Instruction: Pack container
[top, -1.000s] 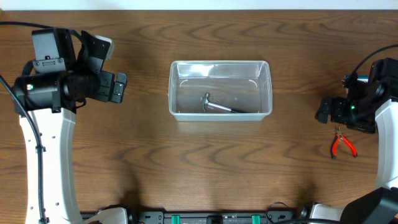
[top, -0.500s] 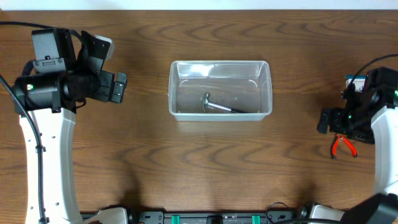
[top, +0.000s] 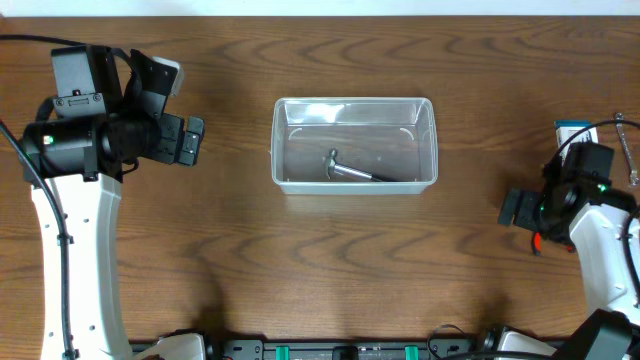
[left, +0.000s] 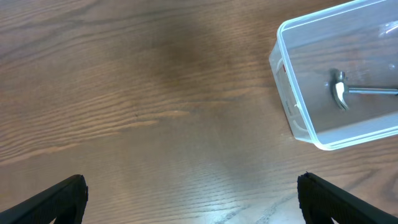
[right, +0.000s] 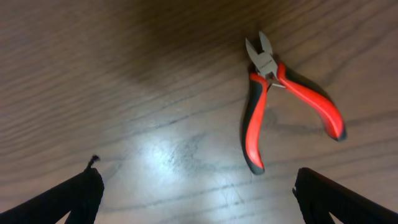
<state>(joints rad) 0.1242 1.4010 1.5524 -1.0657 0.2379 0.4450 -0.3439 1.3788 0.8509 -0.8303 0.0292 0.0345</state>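
Hovering over red-handled pliers (right: 255, 118), the right hand (right: 199, 186) has its fingers spread wide, both tips at the lower corners of the wrist view and nothing between them. The container (top: 355, 143), a clear tub, stands mid-bench, well apart from the pliers, with a small hammer (top: 350, 170) lying inside. The left hand (left: 191, 186), likewise spread and empty, hangs off the tub's left end.

The risk looks plain. The pliers sit off to the right of the gap between the fingers and lie flat on the bench (top: 200, 250), handles splayed. A descent without recentring could close on one handle only, or skid the tool along the wood. A loose grip could then drop it on the way to the tub.

From overhead the right arm hides nearly all of the pliers, leaving a sliver of red. A blue-and-white item (top: 575, 127) at the right edge is partly covered. How near the right hand's fingers are to the bench cannot be judged.
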